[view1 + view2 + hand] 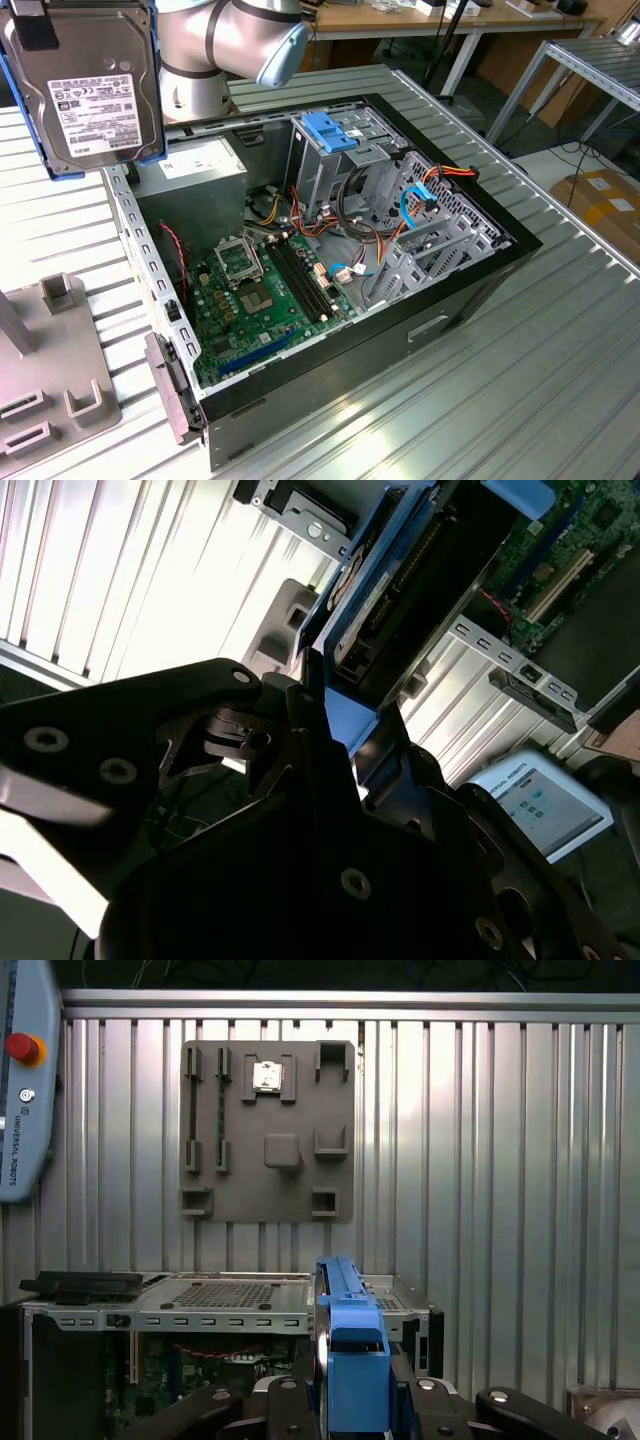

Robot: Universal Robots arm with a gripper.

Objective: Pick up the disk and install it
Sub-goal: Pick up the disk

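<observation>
Over ribbed table [560, 380], disk [95, 85] in tool [355, 1400]

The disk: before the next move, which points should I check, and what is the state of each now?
1. Grip on the disk: ok; the gripper is shut on its blue carrier.
2. Disk lifted free: ok; it hangs in the air at the exterior view's left.
3. Computer case open: ok; the motherboard shows.
4. Bay in the drive cage free: cannot tell.
5. Loose cables away from the cage: not ok; they lie beside it.
</observation>
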